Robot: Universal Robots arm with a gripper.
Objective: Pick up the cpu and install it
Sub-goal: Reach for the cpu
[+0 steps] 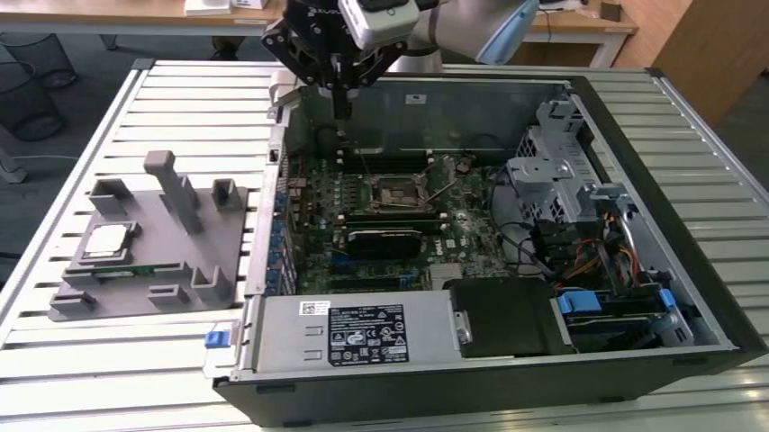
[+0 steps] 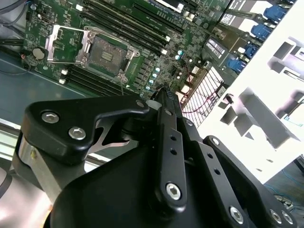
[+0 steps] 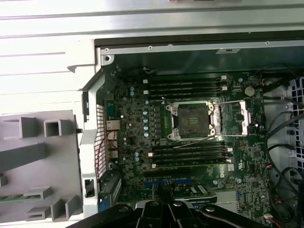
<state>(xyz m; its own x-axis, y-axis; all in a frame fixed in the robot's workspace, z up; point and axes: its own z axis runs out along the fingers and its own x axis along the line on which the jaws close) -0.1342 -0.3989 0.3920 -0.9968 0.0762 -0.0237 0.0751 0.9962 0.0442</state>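
Note:
The cpu (image 1: 108,238), a small square chip with a silver-grey top, lies flat on the grey holder plate (image 1: 157,288) at the exterior view's left, outside the computer case. My gripper (image 1: 340,110) hangs above the far left corner of the open case, well away from the cpu. Its black fingers (image 2: 165,102) are pressed together with nothing between them. The empty processor socket (image 1: 397,192) sits in the middle of the green motherboard, with its metal frame swung open. Both wrist views show the socket (image 2: 107,52) (image 3: 192,121) beyond the fingertips (image 3: 164,195).
Memory slots (image 3: 187,156) flank the socket. The case's metal walls (image 1: 270,180), drive cage (image 1: 553,171) and cable bundles (image 1: 589,252) surround the board. A green memory stick (image 1: 126,272) lies on the holder plate. A labelled power supply (image 1: 355,331) occupies the near side.

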